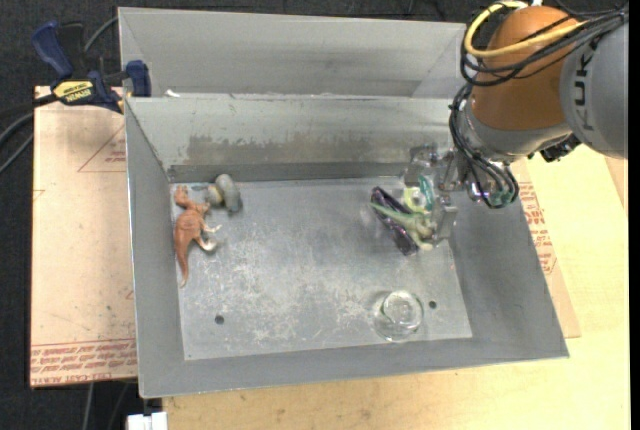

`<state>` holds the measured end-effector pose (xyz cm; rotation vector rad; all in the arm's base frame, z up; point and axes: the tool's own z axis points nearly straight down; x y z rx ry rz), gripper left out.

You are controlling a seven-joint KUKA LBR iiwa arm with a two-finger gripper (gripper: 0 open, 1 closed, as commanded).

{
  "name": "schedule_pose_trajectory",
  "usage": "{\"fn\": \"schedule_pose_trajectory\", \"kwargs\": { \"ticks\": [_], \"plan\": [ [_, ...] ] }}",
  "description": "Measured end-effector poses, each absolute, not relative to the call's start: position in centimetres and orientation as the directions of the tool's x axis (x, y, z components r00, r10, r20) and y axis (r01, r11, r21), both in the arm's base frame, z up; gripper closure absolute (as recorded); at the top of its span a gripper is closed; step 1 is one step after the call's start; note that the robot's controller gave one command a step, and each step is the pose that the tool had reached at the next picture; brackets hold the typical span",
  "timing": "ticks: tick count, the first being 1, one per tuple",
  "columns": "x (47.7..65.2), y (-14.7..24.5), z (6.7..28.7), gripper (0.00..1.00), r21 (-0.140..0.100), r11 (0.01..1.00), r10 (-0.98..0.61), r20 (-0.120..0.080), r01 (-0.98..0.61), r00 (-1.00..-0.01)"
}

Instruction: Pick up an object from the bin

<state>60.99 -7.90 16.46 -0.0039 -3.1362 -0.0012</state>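
My gripper (432, 186) hangs low at the bin's right side, close to the back wall. Directly under and to the left of it lies a small tangled thing (398, 214) of purple, green and white parts; the gripper overlaps its right end, and whether they touch I cannot tell. Nearer the front, a clear round glass-like piece (399, 312) rests on the bin floor.
At the far left lie an orange toy dinosaur (190, 226) and, just beside its head, a small grey-beige rounded lump (226, 193). The arm with its orange cover and cables comes in over the right rim. The sloped walls stand close to the gripper.
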Motion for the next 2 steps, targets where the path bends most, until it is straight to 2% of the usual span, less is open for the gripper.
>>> {"fn": "schedule_pose_trajectory", "kwargs": {
  "ticks": [1,2],
  "plan": [
    [61.1,-7.9,16.9,0.0,0.0,1.0,0.001,-0.001,0.001,-1.0],
    [61.8,-10.0,9.5,0.0,0.001,0.998,0.062,-0.001,0.062,-0.998]
  ]
}}
